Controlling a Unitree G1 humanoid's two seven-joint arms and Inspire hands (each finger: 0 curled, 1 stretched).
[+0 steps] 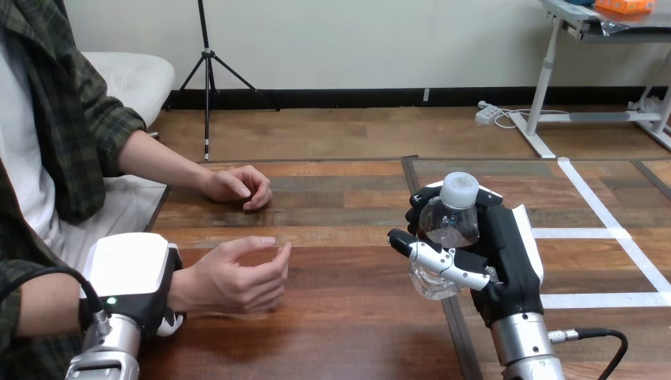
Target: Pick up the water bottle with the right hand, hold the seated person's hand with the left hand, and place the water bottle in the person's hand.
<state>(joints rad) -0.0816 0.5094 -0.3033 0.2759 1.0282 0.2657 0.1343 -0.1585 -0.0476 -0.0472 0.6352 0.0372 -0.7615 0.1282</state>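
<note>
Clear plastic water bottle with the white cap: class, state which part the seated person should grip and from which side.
Probably the white cap and neck of the clear plastic water bottle, reached from the view's left. The bottle stands roughly upright in the robot's right hand, whose fingers wrap its body, leaving the top free on the person's side.

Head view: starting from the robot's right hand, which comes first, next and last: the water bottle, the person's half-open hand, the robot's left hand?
1. water bottle, held in the right hand.
2. person's half-open hand, mid-table, to the left.
3. left hand, far left, at that person's wrist.
</note>
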